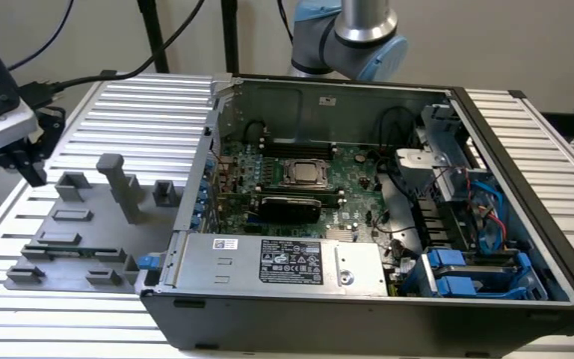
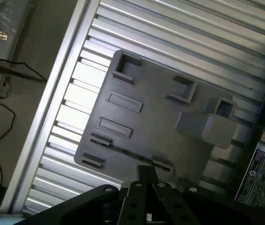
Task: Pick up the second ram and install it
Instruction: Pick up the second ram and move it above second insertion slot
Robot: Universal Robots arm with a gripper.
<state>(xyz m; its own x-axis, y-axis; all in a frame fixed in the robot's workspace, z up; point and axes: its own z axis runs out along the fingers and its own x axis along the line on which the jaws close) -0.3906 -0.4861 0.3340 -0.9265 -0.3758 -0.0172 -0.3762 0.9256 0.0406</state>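
Observation:
My gripper (image 1: 34, 176) hangs at the exterior view's left, above the far left edge of a grey fixture plate (image 1: 78, 232) on the slatted table. Its fingers (image 2: 143, 174) are pressed together with nothing between them. In the wrist view the gripper (image 2: 147, 168) hovers over the plate's near edge. A long thin dark strip (image 2: 123, 150), seemingly the second ram on edge, sits between two small holders on the plate (image 2: 160, 122). It also shows as a dark line (image 1: 72, 252) in the exterior view; its colour cannot be made out. The gripper is above it, apart from it.
An open black computer case (image 1: 367, 307) lies at the exterior view's right, with motherboard (image 1: 352, 209), silver CPU (image 1: 305, 173) and long black memory slots (image 1: 302, 143). A tall grey post (image 1: 119, 187) and block holders rise from the plate. Cables hang behind the table.

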